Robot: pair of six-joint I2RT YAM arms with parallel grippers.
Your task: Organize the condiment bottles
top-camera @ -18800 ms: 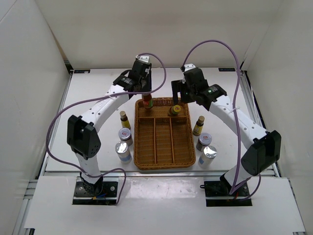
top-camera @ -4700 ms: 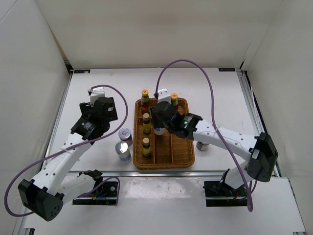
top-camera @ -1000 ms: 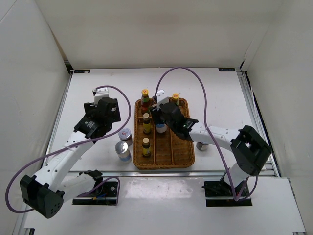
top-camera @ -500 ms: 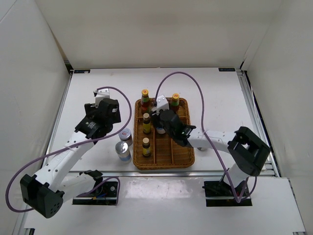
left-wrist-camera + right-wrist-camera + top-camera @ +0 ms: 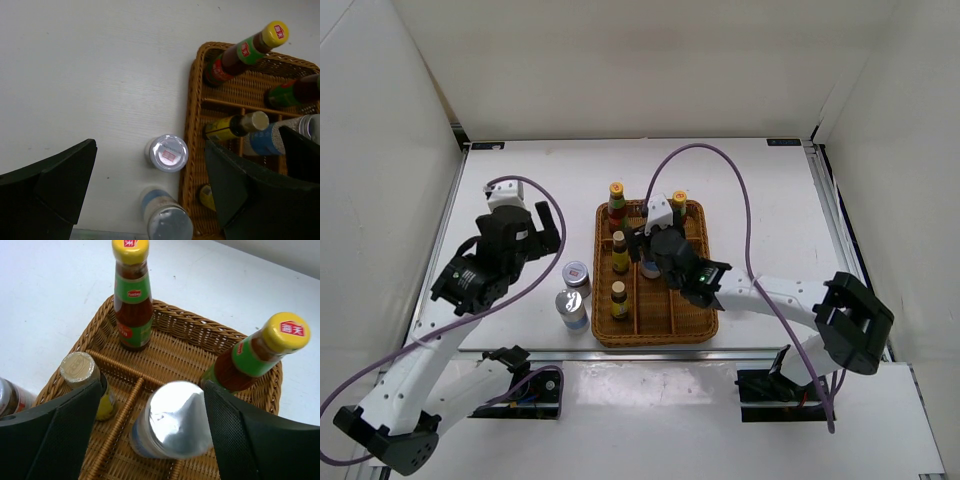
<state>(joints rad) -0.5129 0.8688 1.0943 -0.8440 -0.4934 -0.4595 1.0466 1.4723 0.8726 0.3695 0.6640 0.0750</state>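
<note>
Right wrist view: right tool (image 5: 152,390) spread, its fingers either side of a silver-lidded jar (image 5: 172,422) standing in the wicker tray (image 5: 175,347), near two tall bottles (image 5: 132,295). Left tool (image 5: 150,147) spread above two jars (image 5: 166,153) on the bench (image 5: 75,75), left of the tray.

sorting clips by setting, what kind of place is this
Probably a robot lab test cell: white walls box in a table, with a left arm and right arm bolted at its near edge.

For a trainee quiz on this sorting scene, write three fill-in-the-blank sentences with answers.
Both tall bottles have ____ caps.
Left of the wicker tray, ____ silver-lidded jars stand on the table.
The right gripper straddles a jar in the tray's ____ column.
Missing: yellow, two, middle.
</note>
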